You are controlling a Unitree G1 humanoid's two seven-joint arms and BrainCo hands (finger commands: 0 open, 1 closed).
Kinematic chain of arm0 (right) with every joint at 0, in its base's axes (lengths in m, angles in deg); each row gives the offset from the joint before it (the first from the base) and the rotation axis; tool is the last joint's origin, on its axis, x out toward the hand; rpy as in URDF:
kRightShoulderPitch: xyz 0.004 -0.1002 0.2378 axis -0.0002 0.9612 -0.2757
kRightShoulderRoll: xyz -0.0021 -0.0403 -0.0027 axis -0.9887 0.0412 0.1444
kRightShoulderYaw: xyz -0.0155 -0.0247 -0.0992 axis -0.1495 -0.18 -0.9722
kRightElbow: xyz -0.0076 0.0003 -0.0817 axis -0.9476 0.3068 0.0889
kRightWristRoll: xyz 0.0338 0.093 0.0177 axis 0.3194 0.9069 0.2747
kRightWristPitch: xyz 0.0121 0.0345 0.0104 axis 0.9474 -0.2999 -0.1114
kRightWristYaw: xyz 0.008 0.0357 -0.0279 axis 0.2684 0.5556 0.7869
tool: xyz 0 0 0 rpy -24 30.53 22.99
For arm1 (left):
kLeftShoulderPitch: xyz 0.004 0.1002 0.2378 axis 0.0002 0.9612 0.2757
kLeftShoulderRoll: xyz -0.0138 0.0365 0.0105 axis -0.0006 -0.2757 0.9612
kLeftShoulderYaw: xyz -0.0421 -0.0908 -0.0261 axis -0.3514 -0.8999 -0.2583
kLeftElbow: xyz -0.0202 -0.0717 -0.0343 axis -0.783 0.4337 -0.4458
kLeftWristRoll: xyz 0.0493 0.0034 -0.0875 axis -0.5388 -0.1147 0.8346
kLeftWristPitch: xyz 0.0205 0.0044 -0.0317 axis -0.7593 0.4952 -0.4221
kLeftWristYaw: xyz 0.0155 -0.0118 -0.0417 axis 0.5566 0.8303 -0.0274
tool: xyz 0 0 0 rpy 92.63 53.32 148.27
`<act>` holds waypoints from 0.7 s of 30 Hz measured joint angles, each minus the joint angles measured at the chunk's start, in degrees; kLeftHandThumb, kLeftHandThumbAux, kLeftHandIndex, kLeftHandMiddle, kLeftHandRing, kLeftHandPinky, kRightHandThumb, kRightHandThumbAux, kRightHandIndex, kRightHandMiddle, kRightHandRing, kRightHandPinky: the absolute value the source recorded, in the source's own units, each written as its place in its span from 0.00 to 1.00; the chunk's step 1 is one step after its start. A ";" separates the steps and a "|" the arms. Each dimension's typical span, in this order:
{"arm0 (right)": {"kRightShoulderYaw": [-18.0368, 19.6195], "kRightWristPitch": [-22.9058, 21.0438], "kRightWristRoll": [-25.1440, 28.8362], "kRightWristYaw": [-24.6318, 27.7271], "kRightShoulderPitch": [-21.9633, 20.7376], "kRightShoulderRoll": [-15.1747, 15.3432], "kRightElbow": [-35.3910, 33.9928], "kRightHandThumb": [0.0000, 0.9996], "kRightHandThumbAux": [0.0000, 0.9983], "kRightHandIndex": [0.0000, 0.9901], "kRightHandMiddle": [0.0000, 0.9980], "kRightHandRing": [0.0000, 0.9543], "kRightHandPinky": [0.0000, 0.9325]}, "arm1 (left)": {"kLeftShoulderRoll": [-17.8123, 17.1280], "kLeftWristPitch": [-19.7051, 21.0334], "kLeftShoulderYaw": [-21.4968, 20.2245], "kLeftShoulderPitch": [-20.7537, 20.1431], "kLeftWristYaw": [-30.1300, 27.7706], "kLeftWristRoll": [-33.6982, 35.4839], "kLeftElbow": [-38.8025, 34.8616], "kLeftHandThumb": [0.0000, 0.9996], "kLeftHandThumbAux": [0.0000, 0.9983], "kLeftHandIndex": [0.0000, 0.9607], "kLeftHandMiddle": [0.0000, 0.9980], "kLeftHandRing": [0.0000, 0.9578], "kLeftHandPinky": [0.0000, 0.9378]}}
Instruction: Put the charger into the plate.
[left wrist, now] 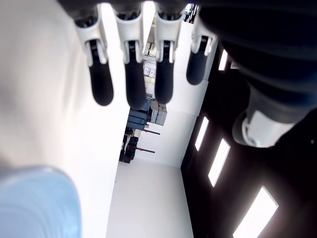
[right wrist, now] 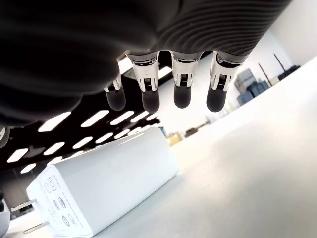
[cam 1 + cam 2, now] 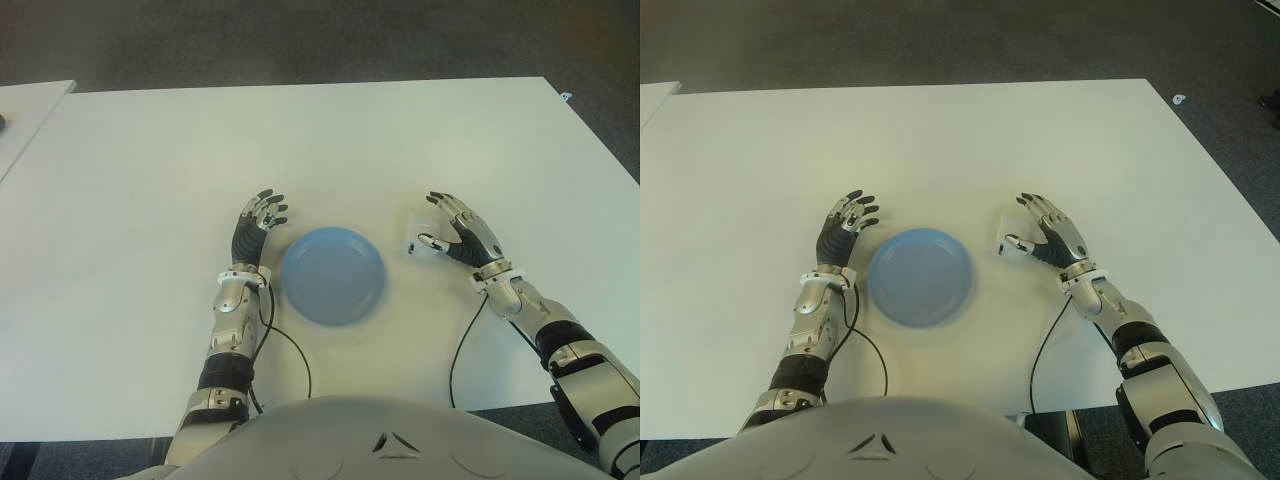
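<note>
A white charger point(image 2: 104, 186) lies flat on the white table point(image 3: 320, 140), just right of the round blue plate point(image 3: 332, 274). My right hand point(image 3: 452, 232) hovers over the charger point(image 3: 417, 228) with its fingers point(image 2: 181, 89) spread above it and not closed on it; most of the charger is visible beside the thumb in the eye views. My left hand point(image 3: 259, 222) shows beside the plate's left edge, fingers point(image 1: 132, 79) extended and holding nothing. The plate point(image 1: 34, 203) holds nothing.
A second white table edge point(image 3: 25, 100) shows at the far left. Thin black cables point(image 3: 290, 350) run from both wrists across the table toward my body. Dark floor lies beyond the table's far edge.
</note>
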 measured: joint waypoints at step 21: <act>0.74 1.07 -0.64 -1.02 2.25 0.34 -1.51 0.15 0.19 0.00 0.00 0.00 0.00 | -0.02 -0.03 -0.07 -0.06 -0.67 0.15 0.19 0.07 0.56 0.23 0.28 0.32 0.37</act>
